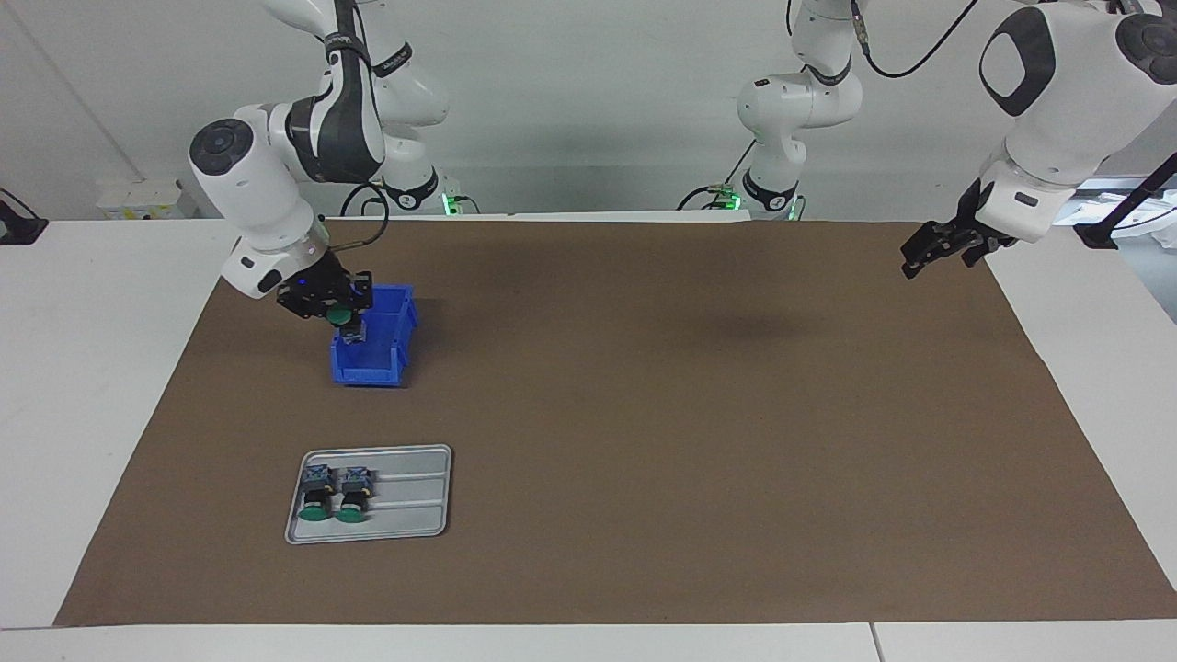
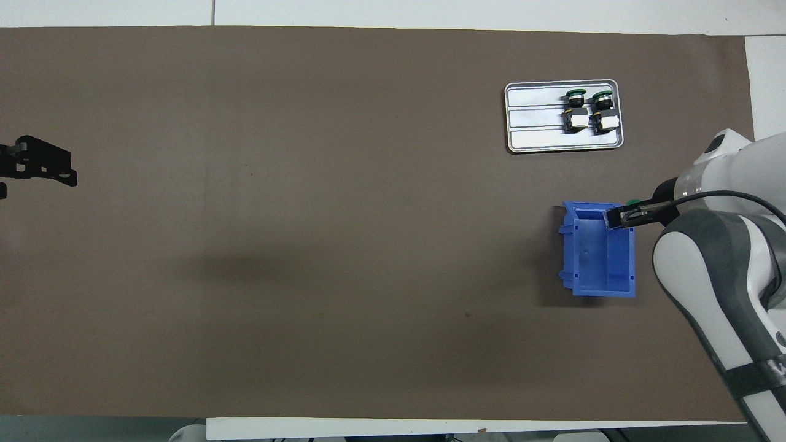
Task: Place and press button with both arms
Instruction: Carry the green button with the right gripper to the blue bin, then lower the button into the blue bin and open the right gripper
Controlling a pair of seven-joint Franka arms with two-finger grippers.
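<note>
Over the blue bin (image 1: 372, 338) near the right arm's end of the mat, my right gripper (image 1: 342, 313) pinched the button (image 1: 344, 319), lifted for placing; the left gripper (image 1: 938, 246) waited open at the mat's corner.

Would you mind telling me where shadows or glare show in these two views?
Facing view: a soft dark shadow on the brown mat, none sharp; the metal tray shines mildly. Overhead view: a blurred shadow patch mid-mat, another beside the blue bin.

White arms (image 1: 253, 184) w/ dark grey joint caps, black cables
</note>
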